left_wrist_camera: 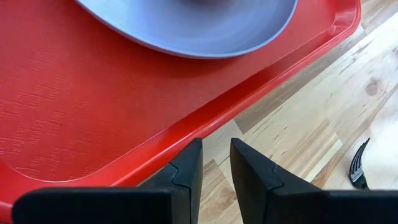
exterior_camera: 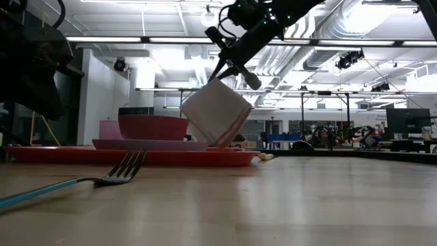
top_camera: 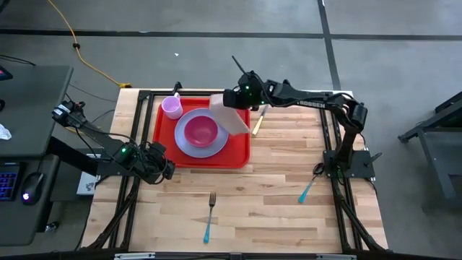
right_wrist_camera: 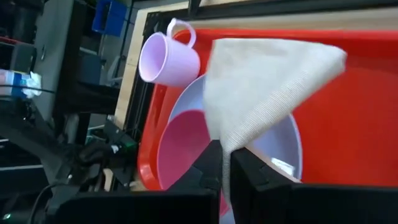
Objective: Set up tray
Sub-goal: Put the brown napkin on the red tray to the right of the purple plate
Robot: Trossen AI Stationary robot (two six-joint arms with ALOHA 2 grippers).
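The red tray (top_camera: 238, 148) lies on the table's far left part. It carries a lavender plate (top_camera: 184, 144), a pink bowl (top_camera: 201, 131) on the plate, and a lavender cup (top_camera: 172, 107) at its far left corner. My right gripper (top_camera: 232, 97) is above the tray's far right part, shut on a beige folded napkin (top_camera: 232, 118). My left gripper (top_camera: 167, 171) is low at the tray's near left corner. Its fingers (left_wrist_camera: 216, 155) stand a little apart just off the tray's near rim (left_wrist_camera: 205, 121) and hold nothing. My right gripper pinches the napkin by one corner (right_wrist_camera: 225, 155) between its two fingers, coming from above and slanting down. The folded napkin (exterior_camera: 217, 113) hangs tilted below the fingers. Its lower end (exterior_camera: 208, 142) reaches down to the plate and tray; I cannot tell whether it rests there.
A fork with a blue handle (top_camera: 209, 214) lies near the table's front edge. A second blue-handled utensil (top_camera: 308, 189) lies at the right. A pale utensil (top_camera: 258, 121) lies just off the tray's right rim. Bare wood lies between the tray and the fork.
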